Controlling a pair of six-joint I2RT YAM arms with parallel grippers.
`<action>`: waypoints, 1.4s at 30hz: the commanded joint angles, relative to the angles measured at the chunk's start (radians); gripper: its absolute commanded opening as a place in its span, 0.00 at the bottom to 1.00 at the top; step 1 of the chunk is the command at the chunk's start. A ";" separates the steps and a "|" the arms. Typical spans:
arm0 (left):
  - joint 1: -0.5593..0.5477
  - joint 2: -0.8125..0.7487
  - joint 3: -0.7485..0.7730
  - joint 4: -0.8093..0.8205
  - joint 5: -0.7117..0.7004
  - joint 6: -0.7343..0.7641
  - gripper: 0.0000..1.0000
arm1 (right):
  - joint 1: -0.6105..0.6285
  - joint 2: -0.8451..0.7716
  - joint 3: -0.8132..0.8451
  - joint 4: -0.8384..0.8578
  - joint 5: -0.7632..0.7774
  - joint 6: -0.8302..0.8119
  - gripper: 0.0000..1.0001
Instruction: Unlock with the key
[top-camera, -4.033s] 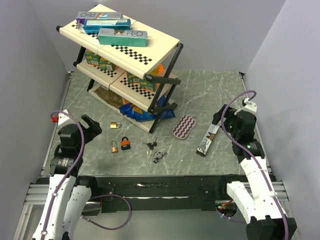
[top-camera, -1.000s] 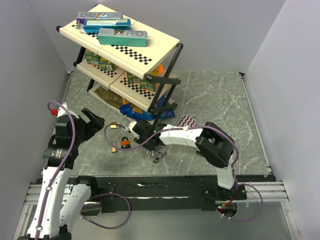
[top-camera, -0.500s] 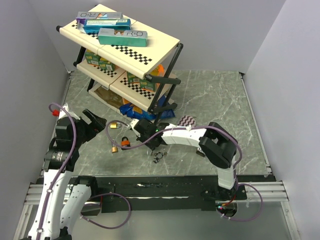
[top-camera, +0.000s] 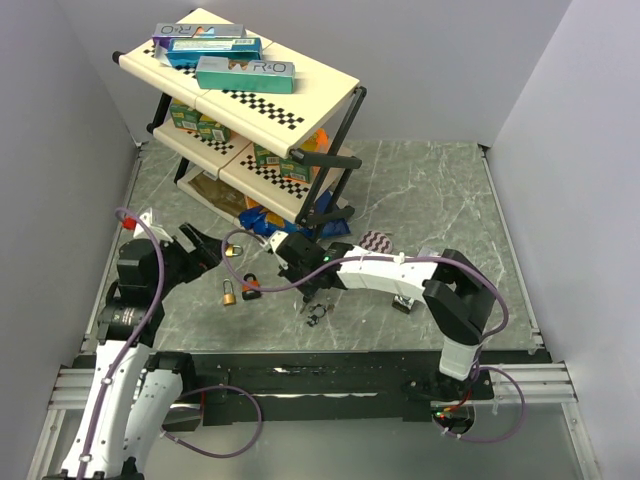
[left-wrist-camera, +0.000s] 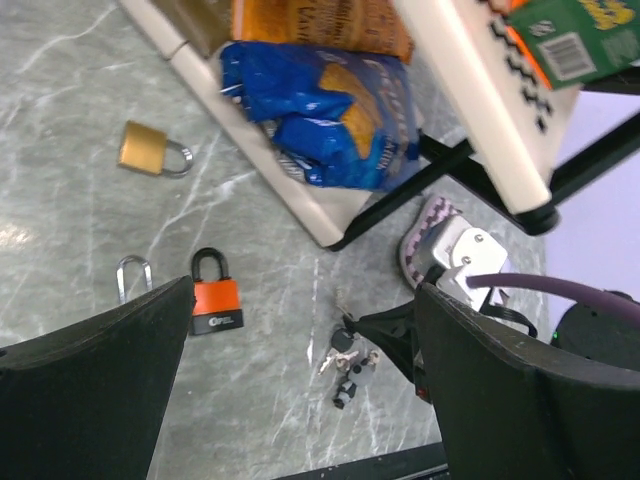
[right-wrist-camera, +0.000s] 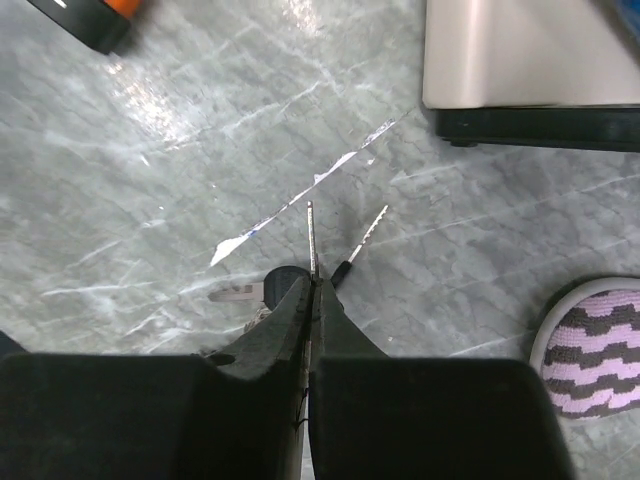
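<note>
2 claws in play: the right gripper (right-wrist-camera: 312, 288) is pinched tight on the key (right-wrist-camera: 311, 235), blade poking out, near the orange padlock (left-wrist-camera: 215, 302); the left gripper (left-wrist-camera: 303, 300) hangs spread wide above. Best bet: left pins that lock, then right lines blade to keyhole slowly.

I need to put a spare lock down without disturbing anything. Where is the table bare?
The back-right table, bordered by the rack, the right wall and the striped pouch, is bare. Crowded: front left, where the orange padlock, brass padlocks, key bunch, open left gripper and right gripper, shut on a key, sit.
</note>
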 joint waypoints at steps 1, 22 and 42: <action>-0.001 -0.012 -0.014 0.113 0.094 0.036 0.96 | -0.005 -0.071 -0.007 0.007 -0.004 0.039 0.00; -0.001 0.017 -0.247 0.741 0.657 -0.030 0.96 | -0.163 -0.368 -0.122 0.165 -0.392 0.254 0.00; -0.094 0.201 -0.235 0.971 0.747 -0.131 0.97 | -0.232 -0.444 -0.146 0.476 -0.713 0.553 0.00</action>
